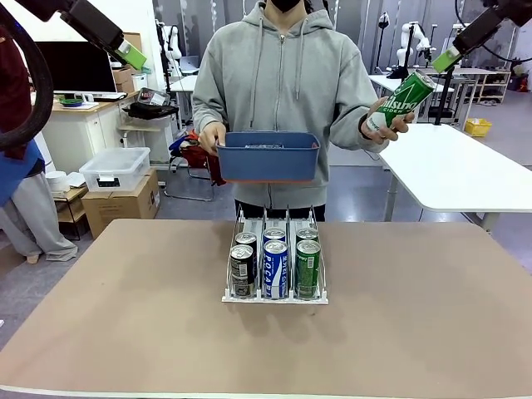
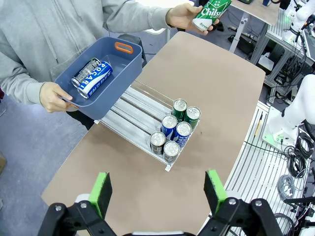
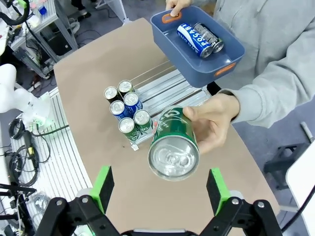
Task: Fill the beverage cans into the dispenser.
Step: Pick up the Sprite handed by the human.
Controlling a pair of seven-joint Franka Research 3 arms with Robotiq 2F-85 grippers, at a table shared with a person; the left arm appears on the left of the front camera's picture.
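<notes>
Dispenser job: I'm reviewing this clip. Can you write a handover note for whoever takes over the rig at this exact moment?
Left gripper: open, empty, raised high.
Right gripper: open, empty, facing a green can that the person's hand holds out towards it.
The person's other hand holds the blue bin, with a blue-and-white can and a second can inside.
Done: six cans stand in the dispenser, two at the front of each lane.
Left: take the offered green can, probably for the green lane, then load the bin's cans.
</notes>
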